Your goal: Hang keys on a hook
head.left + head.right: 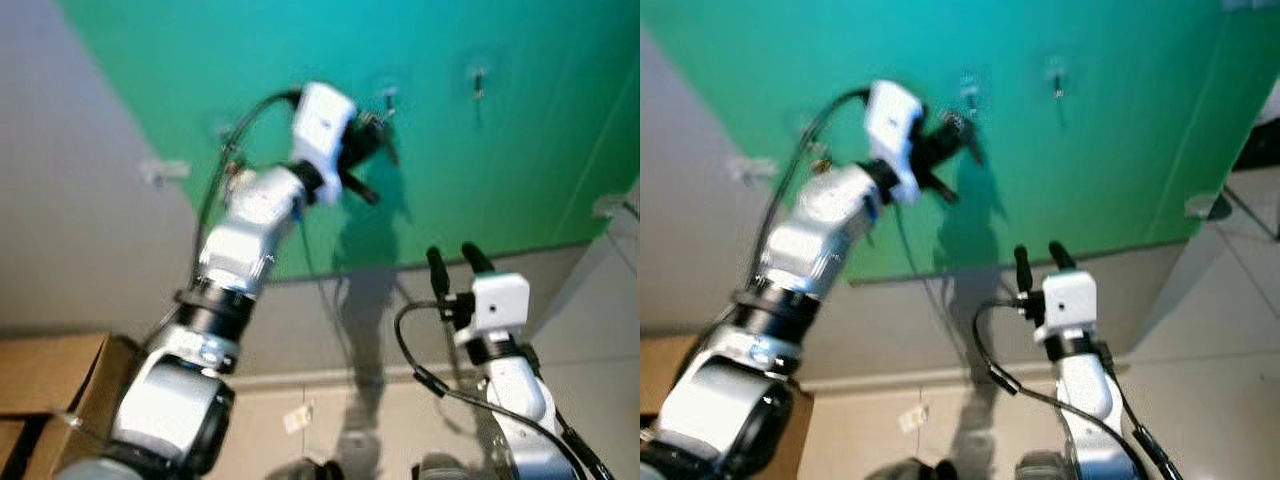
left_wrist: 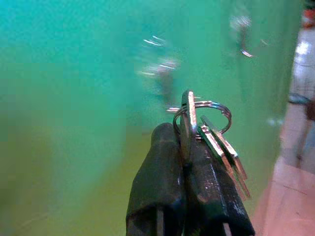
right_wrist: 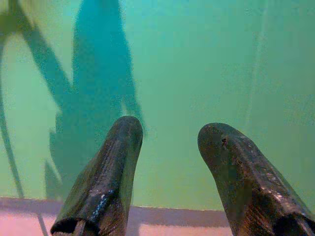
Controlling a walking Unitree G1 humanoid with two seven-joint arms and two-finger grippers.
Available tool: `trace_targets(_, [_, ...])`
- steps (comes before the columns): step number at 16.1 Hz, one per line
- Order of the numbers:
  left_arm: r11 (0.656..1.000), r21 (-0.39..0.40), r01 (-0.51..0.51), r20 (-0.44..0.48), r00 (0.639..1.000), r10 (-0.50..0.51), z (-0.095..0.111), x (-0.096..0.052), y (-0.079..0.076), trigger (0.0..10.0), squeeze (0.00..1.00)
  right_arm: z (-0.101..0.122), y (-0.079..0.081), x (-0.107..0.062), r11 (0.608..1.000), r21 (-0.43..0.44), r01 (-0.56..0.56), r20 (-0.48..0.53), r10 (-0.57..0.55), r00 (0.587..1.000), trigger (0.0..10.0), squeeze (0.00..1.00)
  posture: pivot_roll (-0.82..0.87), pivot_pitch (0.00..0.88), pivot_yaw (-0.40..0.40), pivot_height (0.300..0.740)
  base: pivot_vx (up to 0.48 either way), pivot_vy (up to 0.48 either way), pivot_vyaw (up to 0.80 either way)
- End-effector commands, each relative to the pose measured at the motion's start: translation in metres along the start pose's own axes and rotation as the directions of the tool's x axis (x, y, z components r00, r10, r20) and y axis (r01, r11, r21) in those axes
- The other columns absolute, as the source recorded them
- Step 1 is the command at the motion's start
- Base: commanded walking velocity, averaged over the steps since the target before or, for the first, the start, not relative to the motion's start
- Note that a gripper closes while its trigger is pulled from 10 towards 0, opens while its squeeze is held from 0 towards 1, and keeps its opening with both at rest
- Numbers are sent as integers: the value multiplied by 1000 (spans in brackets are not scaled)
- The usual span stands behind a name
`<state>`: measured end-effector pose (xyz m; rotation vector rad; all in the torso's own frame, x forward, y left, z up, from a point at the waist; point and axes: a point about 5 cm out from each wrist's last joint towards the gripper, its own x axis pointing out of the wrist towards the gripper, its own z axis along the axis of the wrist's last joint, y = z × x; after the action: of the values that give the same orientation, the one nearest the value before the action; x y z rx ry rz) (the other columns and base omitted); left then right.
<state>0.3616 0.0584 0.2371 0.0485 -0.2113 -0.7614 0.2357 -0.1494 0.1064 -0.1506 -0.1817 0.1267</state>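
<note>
My left gripper [image 1: 375, 135] is raised high against the green wall [image 1: 480, 170], shut on a bunch of silver keys [image 2: 211, 137] on a ring [image 2: 219, 110]. The ring sticks out past the fingertips, close to a small metal hook [image 1: 390, 98] on the wall; the blur hides whether they touch. A second hook [image 1: 479, 82] is fixed further right. Through the left wrist camera the near hook [image 2: 165, 73] is a blurred shape just beyond the ring. My right gripper [image 1: 455, 265] is held lower, open and empty, pointing up at the wall.
A cardboard box [image 1: 50, 395] stands at the lower left. A grey wall [image 1: 70, 220] adjoins the green one on the left, with a small fitting [image 1: 160, 172] on it. A pale baseboard runs under the green wall, and a paper tag [image 1: 297, 418] lies on the floor.
</note>
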Motion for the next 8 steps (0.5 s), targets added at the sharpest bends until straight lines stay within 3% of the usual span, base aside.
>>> trace_targets(1, [999,-5,-54,-1,999,54,5,-2,11,10000,0,0,4,1,1000,18,-18,-2,18,1000,10000,0,-243,35,203,740,0,0,0])
trace_targets(4, [995,5,-98,-30,995,98,15,3,20,10000,0,-1,5,1,999,21,-26,-4,26,1000,10000,0,-244,21,202,740,0,0,0])
trace_targets(8, [1000,22,-13,-71,997,15,13,11,5,10000,0,-2,6,1,999,23,-30,-5,30,1000,10000,0,-252,15,207,740,0,0,0])
